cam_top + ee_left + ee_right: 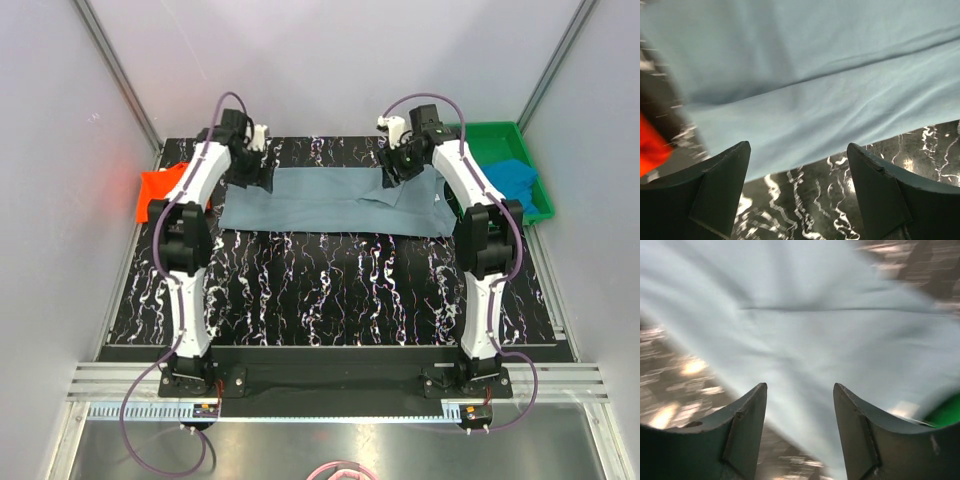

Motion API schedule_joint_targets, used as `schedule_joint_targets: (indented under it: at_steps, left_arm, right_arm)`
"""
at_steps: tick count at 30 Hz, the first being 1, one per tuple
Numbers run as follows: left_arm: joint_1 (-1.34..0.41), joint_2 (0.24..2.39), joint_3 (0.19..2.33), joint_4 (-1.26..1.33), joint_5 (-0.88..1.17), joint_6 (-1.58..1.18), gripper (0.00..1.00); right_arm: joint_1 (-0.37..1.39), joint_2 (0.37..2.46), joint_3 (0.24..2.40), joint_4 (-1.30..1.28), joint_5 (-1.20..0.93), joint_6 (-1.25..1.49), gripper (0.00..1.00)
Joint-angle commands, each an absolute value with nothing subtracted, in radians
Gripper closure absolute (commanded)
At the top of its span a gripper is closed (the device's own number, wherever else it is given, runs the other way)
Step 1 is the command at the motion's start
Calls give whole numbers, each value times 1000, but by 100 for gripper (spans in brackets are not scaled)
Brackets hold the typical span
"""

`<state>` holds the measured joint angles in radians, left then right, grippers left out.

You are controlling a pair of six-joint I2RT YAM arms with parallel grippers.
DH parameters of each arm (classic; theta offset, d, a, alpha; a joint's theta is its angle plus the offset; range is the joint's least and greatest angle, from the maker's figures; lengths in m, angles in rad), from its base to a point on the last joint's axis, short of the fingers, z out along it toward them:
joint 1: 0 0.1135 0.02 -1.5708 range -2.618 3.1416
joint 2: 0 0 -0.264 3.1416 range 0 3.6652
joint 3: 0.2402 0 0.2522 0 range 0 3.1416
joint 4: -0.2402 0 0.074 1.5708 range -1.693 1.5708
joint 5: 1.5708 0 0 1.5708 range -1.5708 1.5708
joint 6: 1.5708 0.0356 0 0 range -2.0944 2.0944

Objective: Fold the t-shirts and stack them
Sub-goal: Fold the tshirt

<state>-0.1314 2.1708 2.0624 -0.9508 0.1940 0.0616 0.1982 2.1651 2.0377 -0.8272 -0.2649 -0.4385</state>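
Grey-blue t-shirt (330, 200) lies flat as a band across the far part of the marbled table (330, 290), likely laid out for its next fold. Left gripper (797, 150) and right gripper (800, 387) hover over its ends, jaws apart and empty. Orange-red t-shirt (160, 190) sits at the table's left edge, and bright blue t-shirt (512, 178) sits in the green tray (500, 135) at its right.
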Motion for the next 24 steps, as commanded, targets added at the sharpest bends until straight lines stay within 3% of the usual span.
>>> schedule_joint_targets:
  at_steps: [1, 8, 13, 24]
  left_arm:
    - [-141, 2241, 2063, -953, 232, 43, 17]
    - [-150, 2304, 2057, -948, 226, 32, 19]
    - [-156, 2319, 2051, -946, 233, 17, 19]
    - [-166, 2327, 2031, -946, 245, 3, 19]
  right_arm:
    - [207, 2200, 2056, -954, -615, -295, 39]
    - [218, 2253, 2045, -950, -586, -307, 43]
    - [225, 2301, 2077, -904, -445, -314, 45]
    - [227, 2411, 2148, -899, -440, -330, 44]
